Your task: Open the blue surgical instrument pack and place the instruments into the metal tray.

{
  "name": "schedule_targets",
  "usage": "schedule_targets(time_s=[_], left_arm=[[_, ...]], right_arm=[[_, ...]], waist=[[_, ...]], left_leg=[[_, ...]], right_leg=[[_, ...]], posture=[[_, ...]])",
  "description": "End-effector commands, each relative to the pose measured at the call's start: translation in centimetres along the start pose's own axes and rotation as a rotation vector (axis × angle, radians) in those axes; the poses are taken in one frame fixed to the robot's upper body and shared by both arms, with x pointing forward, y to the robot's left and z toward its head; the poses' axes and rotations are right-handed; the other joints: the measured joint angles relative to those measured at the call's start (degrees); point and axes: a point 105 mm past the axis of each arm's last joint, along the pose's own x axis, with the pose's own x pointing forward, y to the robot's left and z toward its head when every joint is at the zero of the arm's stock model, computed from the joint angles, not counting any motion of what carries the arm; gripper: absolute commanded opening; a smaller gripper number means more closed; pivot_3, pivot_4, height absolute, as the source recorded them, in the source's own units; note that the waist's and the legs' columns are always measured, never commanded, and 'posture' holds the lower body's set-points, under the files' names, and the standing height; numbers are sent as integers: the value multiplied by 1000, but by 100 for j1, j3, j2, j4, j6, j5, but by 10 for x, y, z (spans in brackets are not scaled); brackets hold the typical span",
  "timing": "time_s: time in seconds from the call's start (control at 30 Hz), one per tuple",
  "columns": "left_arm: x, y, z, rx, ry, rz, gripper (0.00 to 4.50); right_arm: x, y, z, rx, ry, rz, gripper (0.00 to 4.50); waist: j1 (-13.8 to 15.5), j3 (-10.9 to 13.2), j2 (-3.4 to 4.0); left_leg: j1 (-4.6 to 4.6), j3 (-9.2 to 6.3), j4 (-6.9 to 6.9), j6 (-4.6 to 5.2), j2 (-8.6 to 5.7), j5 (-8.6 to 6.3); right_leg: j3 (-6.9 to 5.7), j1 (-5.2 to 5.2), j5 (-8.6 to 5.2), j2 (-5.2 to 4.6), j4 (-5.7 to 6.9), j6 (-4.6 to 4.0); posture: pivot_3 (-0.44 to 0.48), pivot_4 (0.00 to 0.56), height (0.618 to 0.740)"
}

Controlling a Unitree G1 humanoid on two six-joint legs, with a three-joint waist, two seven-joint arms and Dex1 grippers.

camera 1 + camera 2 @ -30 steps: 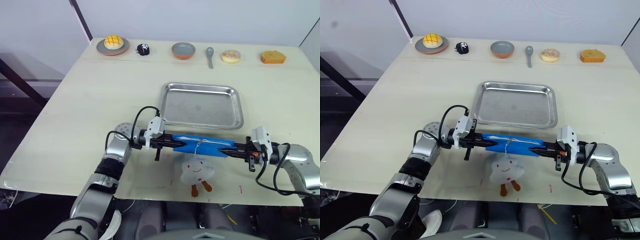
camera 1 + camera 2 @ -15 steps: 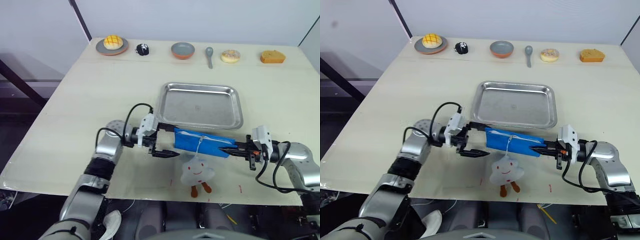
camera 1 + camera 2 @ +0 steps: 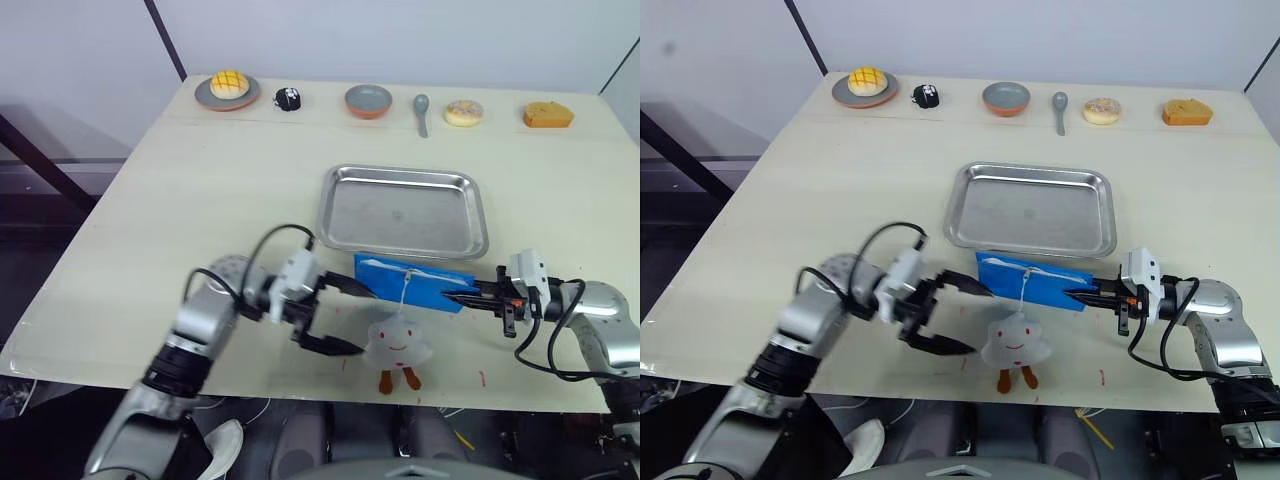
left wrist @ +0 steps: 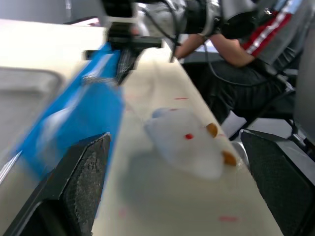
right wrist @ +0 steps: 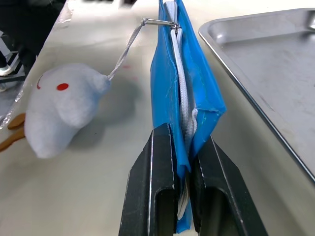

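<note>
Released from the pack's left end since a second ago, the left hand (image 3: 338,318) now sits back from it, fingers spread wide and empty, beside the white plush toy (image 3: 398,343). Opposite, the right hand (image 5: 179,162) pinches the right end of the blue surgical instrument pack (image 3: 412,284), which lies just in front of the metal tray (image 3: 404,211). Next the left hand should catch the zipper pull while the right anchors the pack.

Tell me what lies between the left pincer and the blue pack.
Nothing: the open left pincer's upper fingertip overlaps the blue pack's left end in the left eye view. The plush toy lies nearer the robot.
</note>
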Motion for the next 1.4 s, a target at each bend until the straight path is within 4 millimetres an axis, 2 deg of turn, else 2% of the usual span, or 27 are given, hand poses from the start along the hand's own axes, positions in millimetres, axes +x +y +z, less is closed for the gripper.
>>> schedule_targets(time_s=[0.03,0.27,0.3,0.33,0.43,0.5,0.53,0.57,0.6,0.73,0.9,1.1,1.23,1.4], left_arm=[[16,9,-5,34,52,61,4434],[28,13,-27,-12,113,70,4434],[29,12,-29,-24,115,68,3920],[28,12,-31,-23,121,72,3589],[26,12,-36,-18,132,73,1967],[22,10,-31,-31,97,60,1148],[19,8,-27,-35,82,50,444],[16,6,-25,-35,72,40,389],[14,5,-23,-35,68,33,49],[-16,3,-15,-32,78,50,18],[-61,16,-12,-14,143,172,18],[-111,25,-17,-30,269,298,18],[-134,28,-16,-52,323,350,18],[-147,34,-17,-50,371,390,18]], right_arm=[[-6,-4,0,-33,24,-21,0],[-8,-3,-1,-45,31,-21,0],[-8,-3,-1,-45,31,-21,0],[-8,-3,-2,-45,31,-21,0],[-9,-3,-2,-44,30,-20,0],[-9,-3,-2,-44,30,-19,0],[-9,-3,-2,-44,30,-18,0],[-9,-3,-2,-44,30,-18,0],[-9,-2,-2,-44,30,-17,0],[-8,-2,-2,-42,26,-14,0],[-9,-1,-1,-39,23,-15,0],[-9,-2,0,-43,18,-23,0],[-8,-3,-2,-44,16,-24,0],[-6,-4,0,-51,6,-21,0]], waist=[[-6,-3,6],[-3,-3,5],[-3,-3,5],[-3,-3,5],[-3,-3,5],[-2,-3,5],[-3,-3,5],[-4,-3,5],[-7,-3,5],[-9,-3,5],[-11,-3,5],[-42,-3,6],[-20,-2,5],[-11,-2,5]], left_leg=[[4,0,-1,0,2,0],[6,2,-1,1,1,0],[6,2,-1,1,1,0],[6,2,-1,1,1,0],[7,1,-1,1,0,0],[6,2,-1,1,1,0],[6,1,-1,1,1,0],[7,1,0,1,1,0],[6,1,-1,1,1,0],[7,0,-1,1,2,-1],[8,1,-1,1,2,-1],[9,4,-2,1,2,-1],[8,9,-4,1,3,-1],[6,16,-3,1,2,-1]], right_leg=[[1,0,0,2,2,-1],[6,0,0,2,2,0],[7,1,0,1,1,0],[7,1,0,1,1,0],[7,1,0,1,2,0],[7,1,0,0,1,0],[7,1,0,0,1,0],[7,1,0,0,1,0],[7,1,0,0,2,0],[6,1,0,0,2,0],[4,1,0,1,1,0],[4,0,-1,2,2,-1],[2,-1,-1,2,1,-1],[1,-1,-1,2,1,-1]], posture=[[0,150,732],[0,150,732],[0,150,732],[0,150,732],[0,150,732],[0,150,732],[0,150,732],[0,150,732],[0,150,732],[0,150,732],[0,150,732],[0,150,732],[0,150,732],[0,150,732]])
